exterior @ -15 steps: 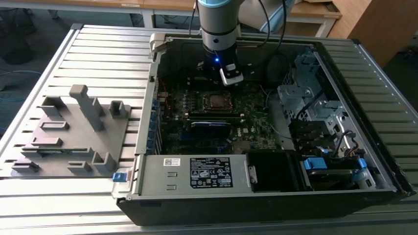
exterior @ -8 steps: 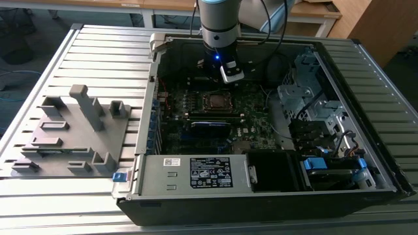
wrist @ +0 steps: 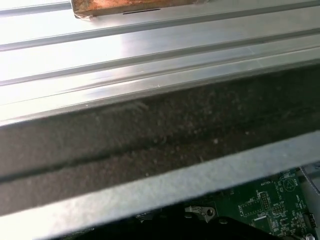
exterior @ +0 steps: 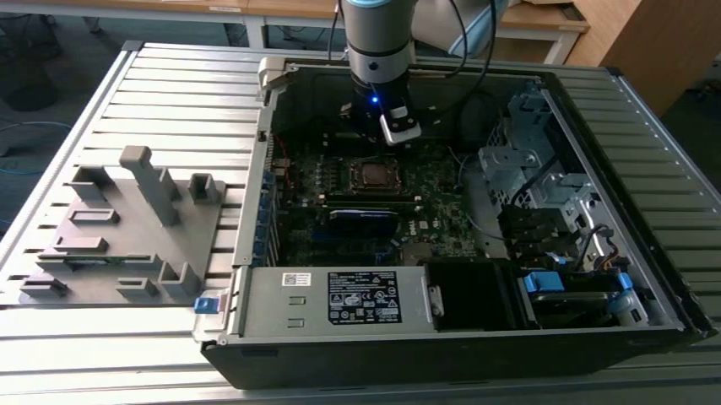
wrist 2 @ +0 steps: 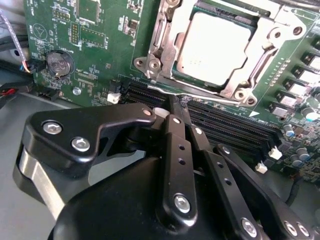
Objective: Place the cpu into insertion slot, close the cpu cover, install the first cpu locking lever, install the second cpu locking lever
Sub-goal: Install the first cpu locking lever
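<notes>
Several memory slots (wrist 2: 235, 125) beside jaws pinched together; cpu (wrist 2: 212, 47) framed by cpu cover (wrist 2: 161, 45).

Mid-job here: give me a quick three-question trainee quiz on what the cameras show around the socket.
1. True or false: the gripper holds the cpu.
2. What frames the cpu's edges? A) cpu cover B) memory stick C) cable
3. Fill in: the coin battery sits on the green ___.
Key: 1 false; 2 A; 3 motherboard.
</notes>
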`<state>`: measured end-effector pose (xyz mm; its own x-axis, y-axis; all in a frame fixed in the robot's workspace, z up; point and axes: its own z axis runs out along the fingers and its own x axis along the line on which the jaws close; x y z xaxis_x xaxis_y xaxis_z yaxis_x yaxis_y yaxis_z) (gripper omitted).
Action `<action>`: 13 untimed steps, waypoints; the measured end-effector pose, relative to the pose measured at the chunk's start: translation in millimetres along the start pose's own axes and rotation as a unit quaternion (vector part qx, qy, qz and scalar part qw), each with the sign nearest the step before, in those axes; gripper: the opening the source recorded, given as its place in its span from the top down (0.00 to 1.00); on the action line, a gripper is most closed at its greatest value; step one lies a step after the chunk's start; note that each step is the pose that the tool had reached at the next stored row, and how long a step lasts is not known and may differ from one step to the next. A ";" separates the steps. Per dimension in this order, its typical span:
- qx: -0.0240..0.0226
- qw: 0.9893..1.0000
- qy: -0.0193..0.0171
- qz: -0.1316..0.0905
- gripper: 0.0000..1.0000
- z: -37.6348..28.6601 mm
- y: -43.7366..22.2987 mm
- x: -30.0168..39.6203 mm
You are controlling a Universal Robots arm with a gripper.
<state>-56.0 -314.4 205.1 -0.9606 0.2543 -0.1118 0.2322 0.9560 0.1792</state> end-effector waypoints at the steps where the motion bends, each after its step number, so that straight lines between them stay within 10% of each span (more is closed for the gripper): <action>1: 0.000 1.000 0.000 0.000 0.90 -0.1 -0.4 -0.1; 13: -0.001 1.000 -0.002 0.000 0.90 2.3 -1.9 0.0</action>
<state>-56.0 -315.8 202.5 -0.9603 0.2541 -0.1155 0.2311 0.9559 0.1811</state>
